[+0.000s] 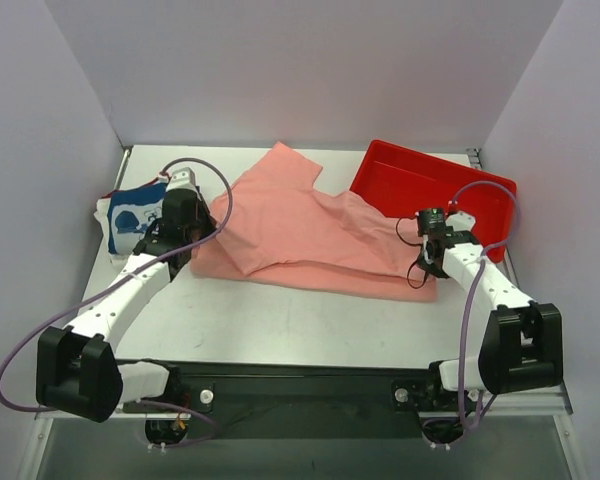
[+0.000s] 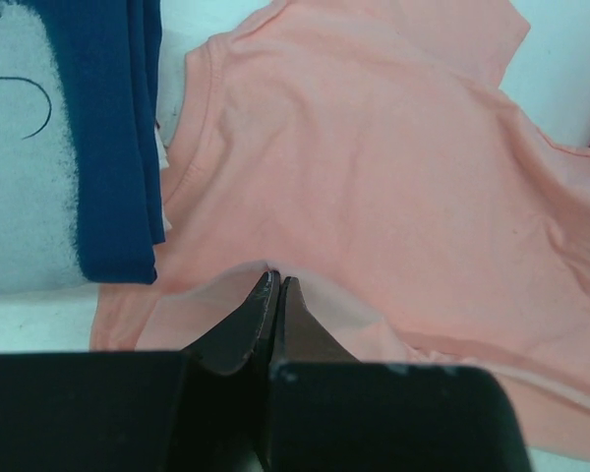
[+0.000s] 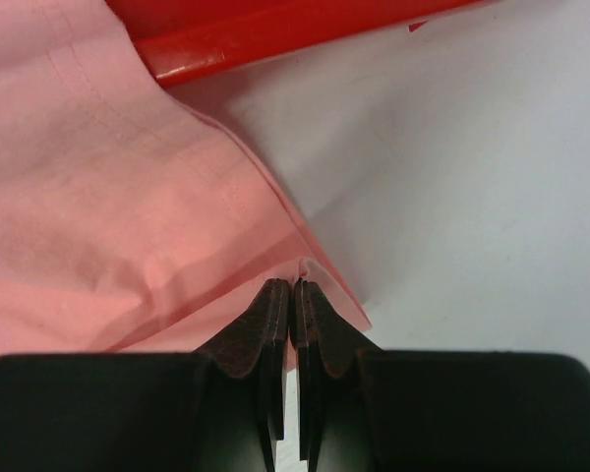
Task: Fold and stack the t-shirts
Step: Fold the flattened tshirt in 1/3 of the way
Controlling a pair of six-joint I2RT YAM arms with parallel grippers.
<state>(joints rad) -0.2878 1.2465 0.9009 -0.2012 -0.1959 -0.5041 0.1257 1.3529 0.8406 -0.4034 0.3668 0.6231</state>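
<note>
— Left claw (image 2: 277, 281), what's it on?
— Mine's pinched together on the near-left edge of the pink shirt (image 1: 310, 235), fingertips meeting with a fold of cloth between them. It's just beside the navy shirt (image 2: 108, 147) at the counter's (image 1: 280, 320) left edge.
— And the right claw (image 3: 293, 287)?
— Clamped too, on the pink shirt's near-right corner, close to the tray (image 1: 435, 185) in the far-right corner.
— Where does the pink shirt lie?
— Spread rumpled across the counter's middle between my two arms, its right side reaching the tray.
</note>
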